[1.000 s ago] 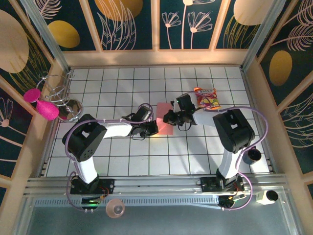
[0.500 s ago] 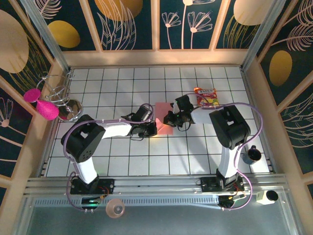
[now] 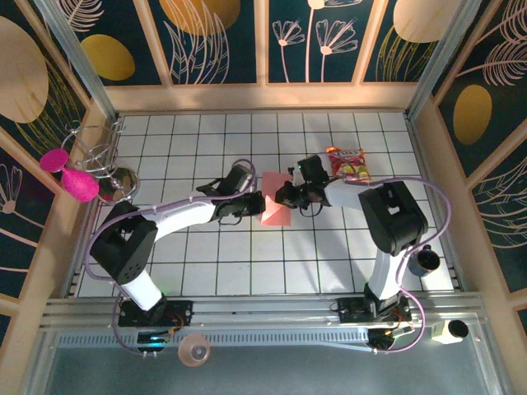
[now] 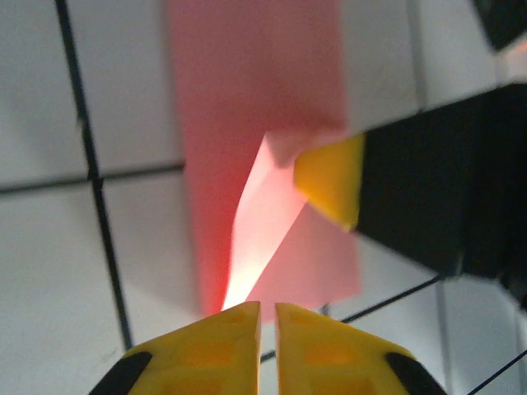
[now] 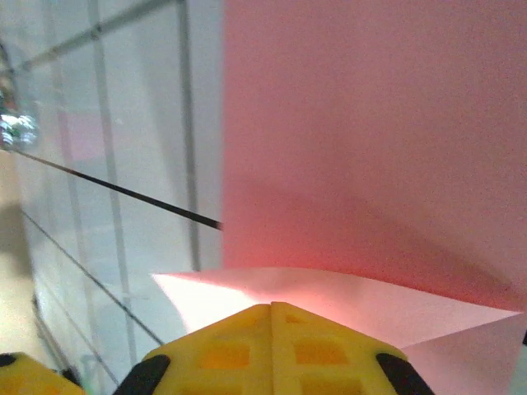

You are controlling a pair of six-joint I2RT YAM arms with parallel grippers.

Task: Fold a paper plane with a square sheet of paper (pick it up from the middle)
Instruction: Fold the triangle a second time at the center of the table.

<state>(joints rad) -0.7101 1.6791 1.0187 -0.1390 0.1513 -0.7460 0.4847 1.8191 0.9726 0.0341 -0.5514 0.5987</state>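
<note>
As the sheet of paper (image 3: 276, 216) lies in the middle of the table (image 3: 206, 255), the left gripper (image 3: 251, 203) has let go of its 9 o'clock edge and the right gripper (image 3: 286, 196) clamps its 2 o'clock corner, holding a flap raised, apparently for a crease.

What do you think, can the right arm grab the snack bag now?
Probably, but not straight away. The snack bag lies uncovered close beside that arm, yet the right gripper is shut on the pink paper, so it would have to let go first.
</note>
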